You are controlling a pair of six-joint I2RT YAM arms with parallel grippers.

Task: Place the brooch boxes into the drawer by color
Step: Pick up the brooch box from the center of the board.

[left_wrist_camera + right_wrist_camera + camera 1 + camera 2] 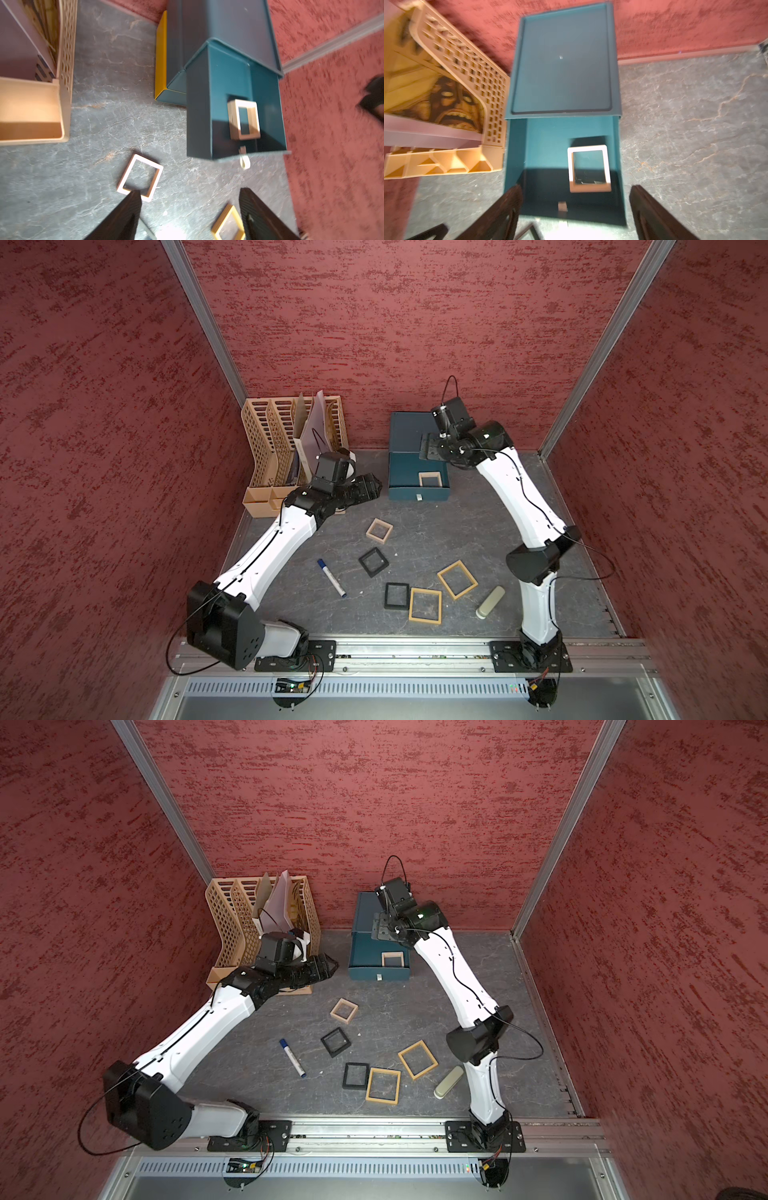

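Teal, the drawer stood pulled open in both top views, a pale beige brooch box inside and five other boxes loose on the surface. Only the left wrist view showed the chest's yellow side and the left gripper spread wide, empty. The right wrist view showed the right gripper even wider and empty.

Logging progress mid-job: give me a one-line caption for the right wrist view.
Open right gripper over the pulled-out teal drawer holding one pale beige brooch box; tan file rack alongside.
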